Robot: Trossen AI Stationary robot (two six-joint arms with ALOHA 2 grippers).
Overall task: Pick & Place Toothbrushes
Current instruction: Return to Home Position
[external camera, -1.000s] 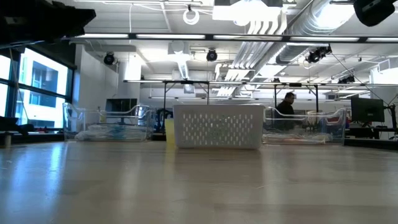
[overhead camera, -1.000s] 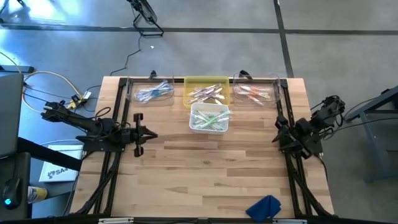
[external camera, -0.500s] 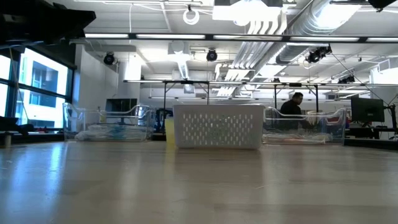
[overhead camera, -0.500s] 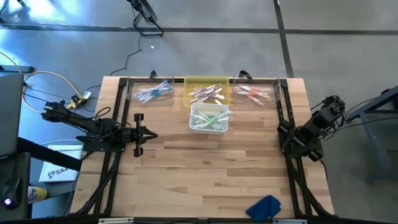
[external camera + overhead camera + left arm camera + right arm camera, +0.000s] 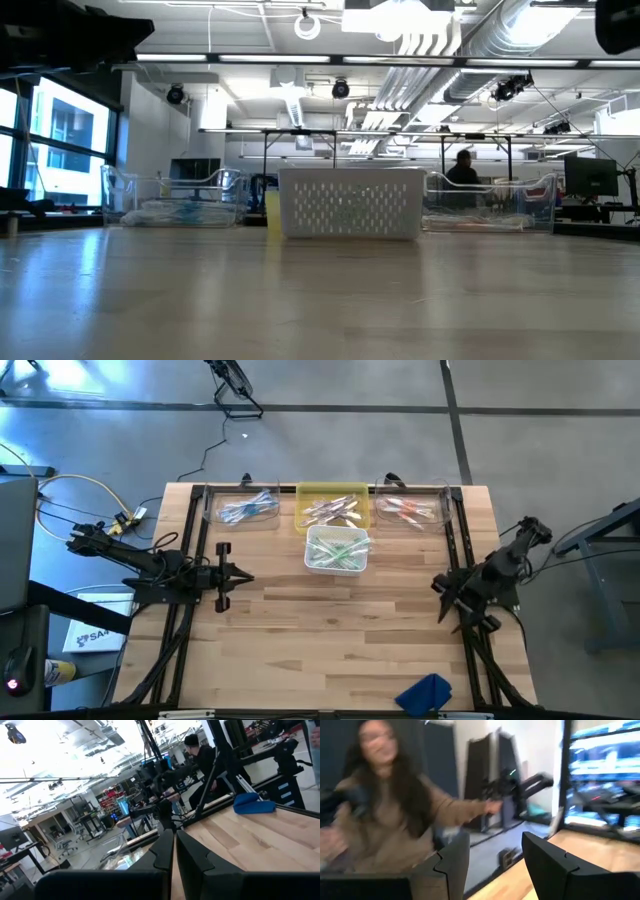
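Right tool (image 5: 443,599) now nearer blue cloth (image 5: 425,692)

From overhead you look straight down on the whole table (image 5: 330,630); your low camera sits at tabletop height, facing the white bin (image 5: 350,205) both views share.

person (image 5: 385,805) blurred, toothbrushes (image 5: 338,550) too small to count

Tabletop (image 5: 330,640) middle and near half free for passing. Far edge blocked by left clear bin (image 5: 212,512), yellow bin (image 5: 304,495), right clear bin (image 5: 380,501); white bin (image 5: 309,550) just before the yellow. Blue cloth (image 5: 424,692) near the near-right corner. Left gripper (image 5: 240,577) and right gripper (image 5: 441,596) flank the side edges.
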